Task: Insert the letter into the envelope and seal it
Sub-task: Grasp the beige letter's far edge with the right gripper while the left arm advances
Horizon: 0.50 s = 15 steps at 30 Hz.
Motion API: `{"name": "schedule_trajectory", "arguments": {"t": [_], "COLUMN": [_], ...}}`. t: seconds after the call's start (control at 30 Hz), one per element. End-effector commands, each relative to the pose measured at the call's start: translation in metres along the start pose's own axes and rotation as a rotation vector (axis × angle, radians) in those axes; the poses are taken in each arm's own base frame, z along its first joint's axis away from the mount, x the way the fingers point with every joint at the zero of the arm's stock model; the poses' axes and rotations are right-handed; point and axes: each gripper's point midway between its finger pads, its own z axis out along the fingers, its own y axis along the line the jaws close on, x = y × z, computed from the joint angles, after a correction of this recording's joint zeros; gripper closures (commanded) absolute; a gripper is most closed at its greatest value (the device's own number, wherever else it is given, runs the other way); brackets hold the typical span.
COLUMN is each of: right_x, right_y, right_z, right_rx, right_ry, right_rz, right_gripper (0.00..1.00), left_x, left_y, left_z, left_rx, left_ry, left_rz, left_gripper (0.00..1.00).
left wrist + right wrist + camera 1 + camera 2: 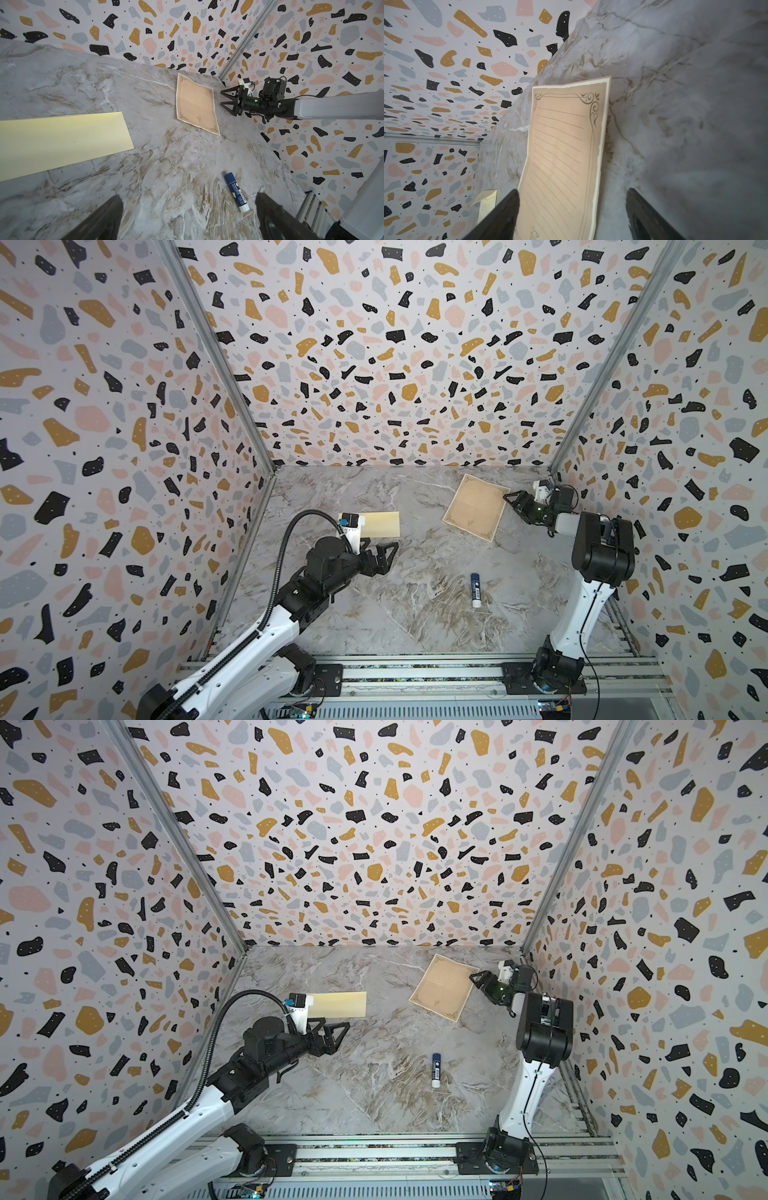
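- Jaws of the right gripper (515, 508) stand wide apart and hold nothing; in both top views it sits at the right of the frame, near the back corner of the booth, with its tips pointing left at the letter (476, 506).
- In the right wrist view the fingers (508, 207) frame the near end of the sheet; whether either one touches the paper cannot be told.
- The letter, tan with a dark scrollwork border and ruled lines, lies on the marble table (332, 497), turned at a slant, in the upper right of the tabletop and just left of the right gripper.
- The left gripper (388, 558) is spread to its widest and is empty. It sits left of centre in both top views, pointing right.
- The envelope (380, 524), plain pale yellow, lies flat just above the left gripper in the frame. Its left end is hidden behind that arm's wrist camera.
- Letter and envelope are well apart, with bare marble between them.
- A blue and white glue stick (476, 589) lies on the table in the lower middle of the frame, below the letter and clear of both grippers.
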Motion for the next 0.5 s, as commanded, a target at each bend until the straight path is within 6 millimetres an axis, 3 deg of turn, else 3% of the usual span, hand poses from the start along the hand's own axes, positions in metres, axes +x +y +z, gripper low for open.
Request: {"name": "schedule_trajectory", "arguments": {"t": [0.0, 0.47], "right_x": [-0.021, -0.025], "right_y": [0.012, 0.001], "right_z": [0.005, 0.05], "right_rx": [-0.045, -0.034], "right_ry": [-0.034, 0.018], "right_rz": [-0.009, 0.0], "right_gripper": [0.25, 0.44], "left_x": [-0.028, -0.028], "left_y": [-0.011, -0.011], "left_z": [-0.006, -0.003], "left_rx": [0.013, 0.012], "left_ry": [-0.078, -0.071], "left_rz": [0.047, 0.059], "left_gripper": [0.0, 0.0]}}
